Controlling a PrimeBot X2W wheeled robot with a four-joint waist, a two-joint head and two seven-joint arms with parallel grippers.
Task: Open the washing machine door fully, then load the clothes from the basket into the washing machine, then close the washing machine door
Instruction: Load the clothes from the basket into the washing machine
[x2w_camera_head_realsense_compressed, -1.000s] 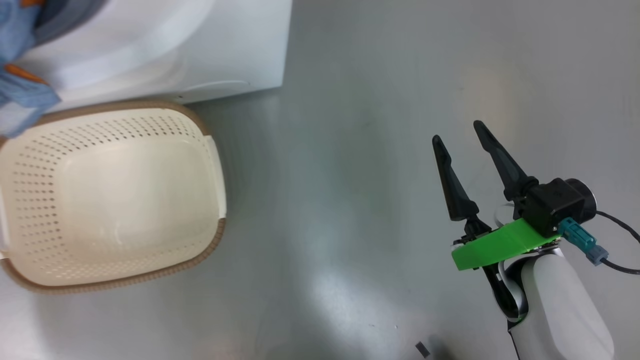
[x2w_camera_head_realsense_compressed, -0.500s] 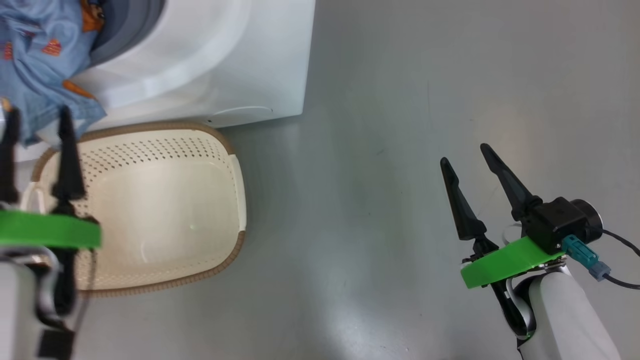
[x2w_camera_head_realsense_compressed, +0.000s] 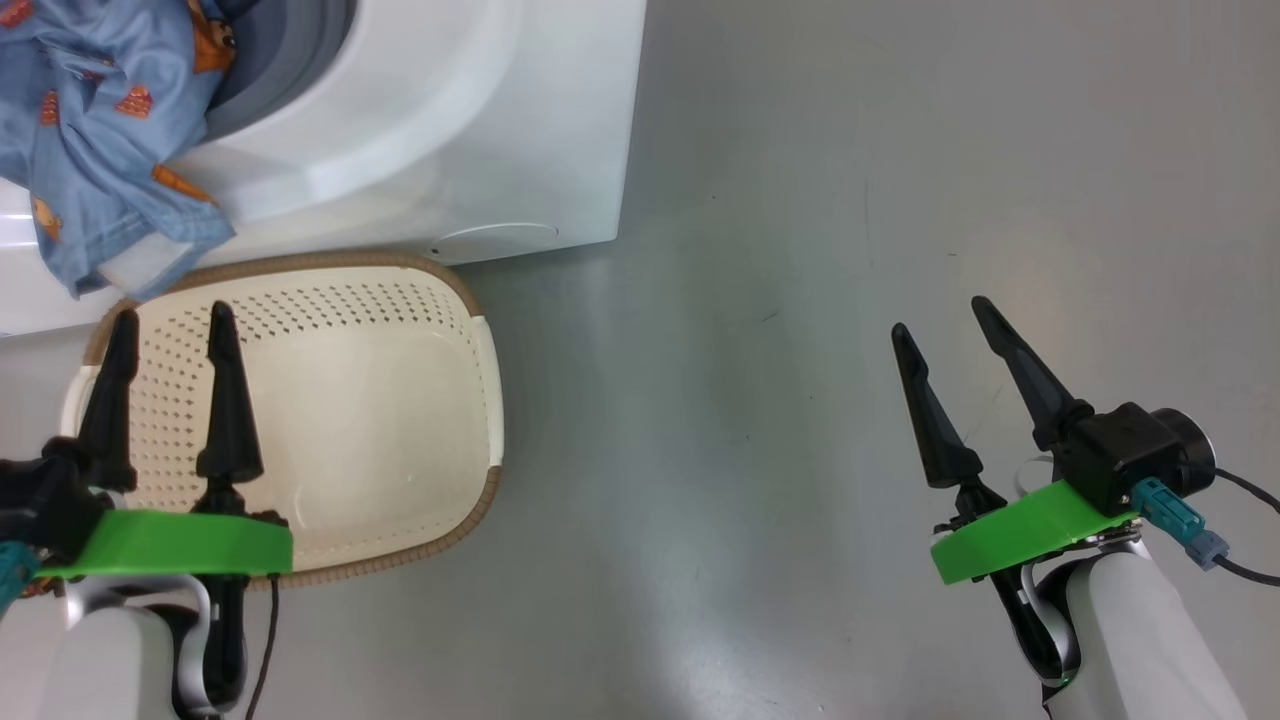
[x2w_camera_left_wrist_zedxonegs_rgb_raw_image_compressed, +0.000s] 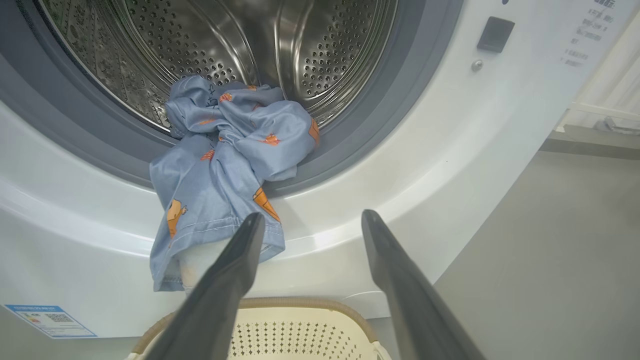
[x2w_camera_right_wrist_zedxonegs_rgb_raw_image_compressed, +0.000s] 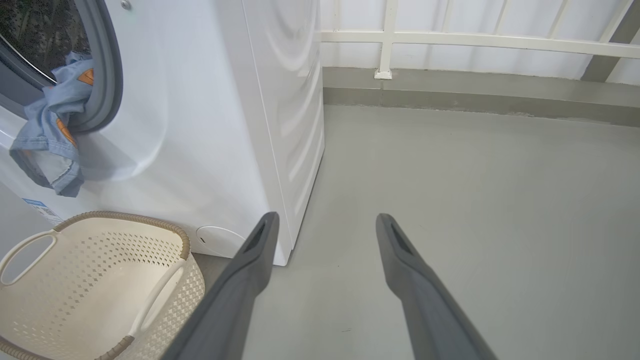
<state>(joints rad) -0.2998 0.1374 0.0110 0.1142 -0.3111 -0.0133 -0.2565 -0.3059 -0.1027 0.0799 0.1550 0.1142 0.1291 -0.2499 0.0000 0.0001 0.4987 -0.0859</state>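
Head view, left gripper: I see my left gripper (x2w_camera_head_realsense_compressed: 172, 312) spread wide, gripping nothing, poised over the basket (x2w_camera_head_realsense_compressed: 300, 262)
Head view, right gripper: my right gripper (x2w_camera_head_realsense_compressed: 940, 316) is spread too, gripping nothing, above the grey floor (x2w_camera_head_realsense_compressed: 780, 200), well apart from the basket
Head view, basket: on the floor, just beside the washing machine (x2w_camera_head_realsense_compressed: 500, 120) front
Left wrist view, clothes: a blue garment (x2w_camera_left_wrist_zedxonegs_rgb_raw_image_compressed: 225, 165) with orange prints hangs from the steel drum (x2w_camera_left_wrist_zedxonegs_rgb_raw_image_compressed: 200, 40) over the grey gasket (x2w_camera_left_wrist_zedxonegs_rgb_raw_image_compressed: 380, 115), down the white front above the basket rim
Left wrist view, label sticker (x2w_camera_left_wrist_zedxonegs_rgb_raw_image_compressed: 47, 320): low on the front
Right wrist view, machine: I see its corner next to the basket, the garment drooping from the opening
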